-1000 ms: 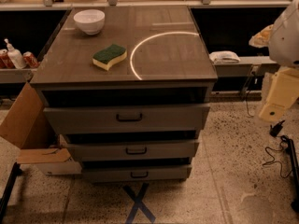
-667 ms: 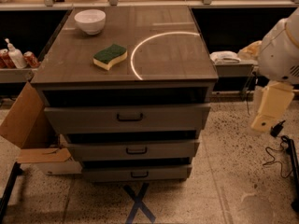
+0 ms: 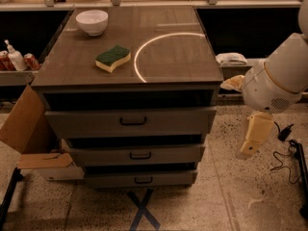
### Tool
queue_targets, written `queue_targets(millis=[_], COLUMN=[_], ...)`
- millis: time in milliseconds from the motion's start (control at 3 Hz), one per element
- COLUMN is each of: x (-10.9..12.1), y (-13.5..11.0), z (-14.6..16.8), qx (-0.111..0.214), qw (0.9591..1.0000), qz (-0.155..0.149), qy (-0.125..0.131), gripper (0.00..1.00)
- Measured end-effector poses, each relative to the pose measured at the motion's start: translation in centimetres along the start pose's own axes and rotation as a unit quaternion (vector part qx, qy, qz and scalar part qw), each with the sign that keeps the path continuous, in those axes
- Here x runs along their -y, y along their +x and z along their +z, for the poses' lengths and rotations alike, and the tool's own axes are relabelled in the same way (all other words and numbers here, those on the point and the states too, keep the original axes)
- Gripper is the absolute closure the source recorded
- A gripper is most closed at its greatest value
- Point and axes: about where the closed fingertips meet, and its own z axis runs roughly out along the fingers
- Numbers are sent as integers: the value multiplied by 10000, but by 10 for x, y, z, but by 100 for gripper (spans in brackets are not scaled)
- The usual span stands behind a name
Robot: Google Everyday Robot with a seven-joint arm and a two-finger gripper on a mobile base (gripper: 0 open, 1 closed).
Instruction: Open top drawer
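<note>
Gripper [image 3: 254, 139], open or closed unclear, hangs at four o'clock from the drawer [image 3: 86, 123], apparently staged to reach its handle [image 3: 133, 121].

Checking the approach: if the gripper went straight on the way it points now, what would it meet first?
Probably the speckled floor. The gripper hangs right of the drawer, apart from it, pointing downward and slightly left, though depth is unclear.

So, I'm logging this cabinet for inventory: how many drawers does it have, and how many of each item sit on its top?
Drawers: 3 (top drawer, middle drawer, bottom drawer)
White bowl: 1
Sponge: 1
Total: 5
The gripper hangs to the right of the cabinet, apart from every drawer.
</note>
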Motion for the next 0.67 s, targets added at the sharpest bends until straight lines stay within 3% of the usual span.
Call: queue_targets(millis=[667], x=[2], y=[-2], z=[3], qx=[80], qw=[10000], qz=[-33], qy=[-25], gripper=[0])
